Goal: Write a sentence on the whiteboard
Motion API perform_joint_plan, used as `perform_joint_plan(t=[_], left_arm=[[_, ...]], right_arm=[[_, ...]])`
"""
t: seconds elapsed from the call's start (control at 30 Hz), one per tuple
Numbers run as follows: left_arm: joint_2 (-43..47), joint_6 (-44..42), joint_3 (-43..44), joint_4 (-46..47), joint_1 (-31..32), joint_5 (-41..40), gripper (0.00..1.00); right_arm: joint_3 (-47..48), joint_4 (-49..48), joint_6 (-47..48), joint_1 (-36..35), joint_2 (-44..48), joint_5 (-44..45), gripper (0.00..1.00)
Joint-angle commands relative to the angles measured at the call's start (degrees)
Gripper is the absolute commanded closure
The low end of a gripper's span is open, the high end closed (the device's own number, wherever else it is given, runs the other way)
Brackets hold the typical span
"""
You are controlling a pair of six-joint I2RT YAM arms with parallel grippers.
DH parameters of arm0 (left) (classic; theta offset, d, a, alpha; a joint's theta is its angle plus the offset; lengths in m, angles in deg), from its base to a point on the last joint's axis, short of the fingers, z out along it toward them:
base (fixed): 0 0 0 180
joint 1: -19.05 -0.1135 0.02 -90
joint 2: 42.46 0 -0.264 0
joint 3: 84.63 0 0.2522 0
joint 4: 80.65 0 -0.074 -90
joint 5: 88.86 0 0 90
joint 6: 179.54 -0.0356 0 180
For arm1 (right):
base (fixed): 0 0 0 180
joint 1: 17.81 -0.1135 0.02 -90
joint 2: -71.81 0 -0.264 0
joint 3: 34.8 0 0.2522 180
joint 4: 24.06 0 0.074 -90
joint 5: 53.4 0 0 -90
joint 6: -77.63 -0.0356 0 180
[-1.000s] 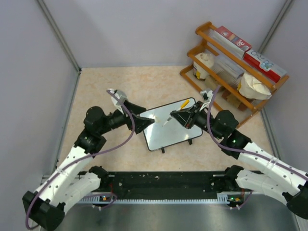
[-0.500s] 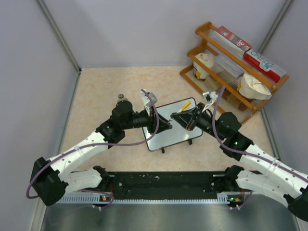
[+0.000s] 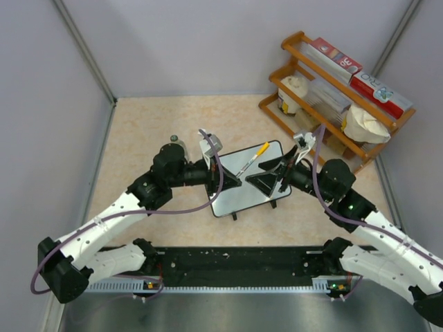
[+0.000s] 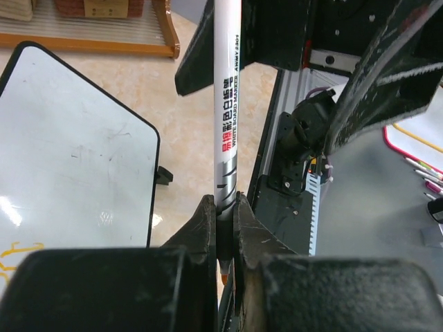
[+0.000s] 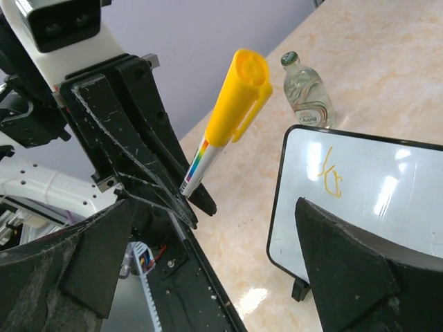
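The whiteboard stands on the table between both arms, black-framed. One orange stroke of the sentence shows near its far corner and again in the left wrist view. My left gripper is shut on the lower barrel of a white marker, orange tip down between the fingers. Its yellow cap points up and to the back right. My right gripper is open, its fingers wide on either side of the marker without touching it.
A small glass bottle stands left of the board. At the back right is a wooden rack with boxes and paper cups. The black base rail runs along the near edge.
My left arm swung in from the left and shut on the marker over the board. The right gripper, which had held the marker, opened and let go of it.
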Motion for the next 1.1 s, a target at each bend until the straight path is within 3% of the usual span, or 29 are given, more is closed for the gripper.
perform_joint_plan(t=[0.0, 0.1, 0.33, 0.7, 1.07], left_arm=[[1.50, -2.67, 3.96, -4.82, 0.04, 4.08, 1.00], [1.76, -3.11, 4.85, -5.97, 0.04, 6.81, 1.00], [2.64, -2.76, 4.93, -6.06, 0.39, 7.60, 1.00], [2.56, -2.76, 4.76, -5.88, 1.18, 7.52, 1.00], [4.05, -2.76, 3.88, -5.97, 1.36, 5.76, 1.00]], right_arm=[[3.87, -0.09, -0.33, 4.83, 1.15, -10.37, 0.01], [3.09, -6.13, -3.93, 6.59, -0.61, -18.64, 0.02], [2.55, -12.22, -7.98, 6.51, -4.65, -25.33, 0.44], [0.71, -18.28, -13.78, 5.80, -7.29, -25.78, 0.58], [2.03, -14.69, -11.94, 3.87, -8.96, -26.21, 0.89]])
